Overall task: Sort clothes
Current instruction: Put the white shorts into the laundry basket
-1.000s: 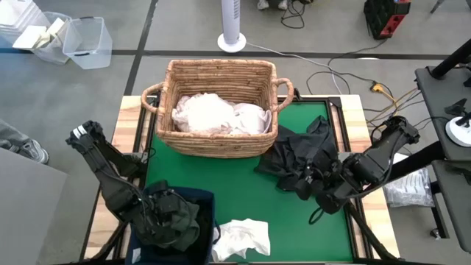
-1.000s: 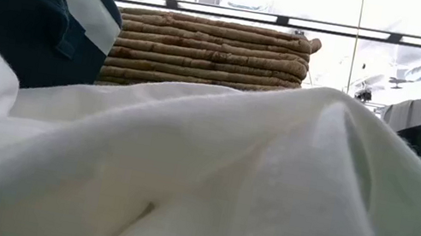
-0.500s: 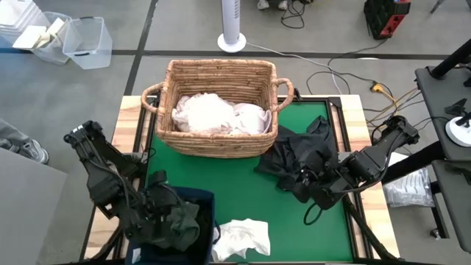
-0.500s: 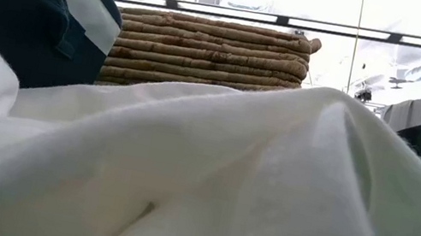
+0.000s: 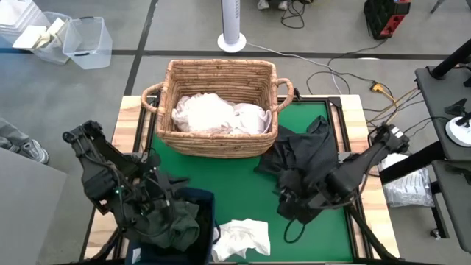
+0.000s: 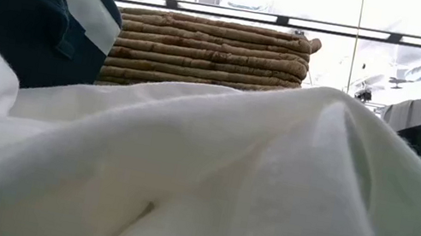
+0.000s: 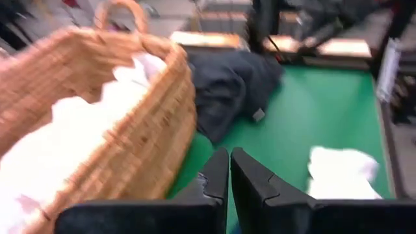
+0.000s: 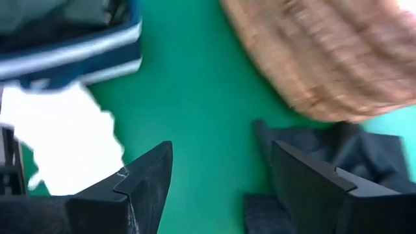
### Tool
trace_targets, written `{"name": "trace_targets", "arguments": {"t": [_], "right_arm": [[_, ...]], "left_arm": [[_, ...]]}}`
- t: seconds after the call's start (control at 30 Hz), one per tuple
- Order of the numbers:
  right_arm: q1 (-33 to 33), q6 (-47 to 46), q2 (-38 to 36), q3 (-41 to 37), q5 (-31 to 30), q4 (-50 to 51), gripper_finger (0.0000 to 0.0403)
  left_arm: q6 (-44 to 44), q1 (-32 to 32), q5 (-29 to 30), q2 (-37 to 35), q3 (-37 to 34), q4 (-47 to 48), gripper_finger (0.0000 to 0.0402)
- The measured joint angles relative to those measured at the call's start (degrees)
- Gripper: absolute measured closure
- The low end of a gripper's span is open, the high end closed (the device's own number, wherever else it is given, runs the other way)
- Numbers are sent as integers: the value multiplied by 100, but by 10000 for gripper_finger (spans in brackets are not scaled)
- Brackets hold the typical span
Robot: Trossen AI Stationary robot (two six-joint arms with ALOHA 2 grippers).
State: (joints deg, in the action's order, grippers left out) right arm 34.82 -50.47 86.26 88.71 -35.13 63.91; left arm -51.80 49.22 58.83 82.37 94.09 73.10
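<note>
White cloth: I am lowering my spread right gripper point(image 5: 288, 208) toward the crumpled white cloth beside the bin.
Left: my left gripper point(image 7: 229, 170) is staying pinched closed, empty.

The basket point(image 5: 221, 110) sits at the desk's point(image 5: 250, 199) far edge with clothes point(image 5: 217, 114) in it; a garment heap point(image 5: 305, 158) lies just right of it; the bin point(image 5: 176, 224) holds a garment at the near left; another piece point(image 5: 241, 239) lies beside the bin.
</note>
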Motion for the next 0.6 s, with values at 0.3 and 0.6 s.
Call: {"name": "trace_targets", "arguments": {"t": [0.3,0.6], "right_arm": [[-101,1091,973,-5,728,-689,140],[-231,2060,1560,-216,1534,-2227,152]], "left_arm": [[10,-103,623,-4,1,-11,401],[10,-113,623,-7,1,-11,401]]}}
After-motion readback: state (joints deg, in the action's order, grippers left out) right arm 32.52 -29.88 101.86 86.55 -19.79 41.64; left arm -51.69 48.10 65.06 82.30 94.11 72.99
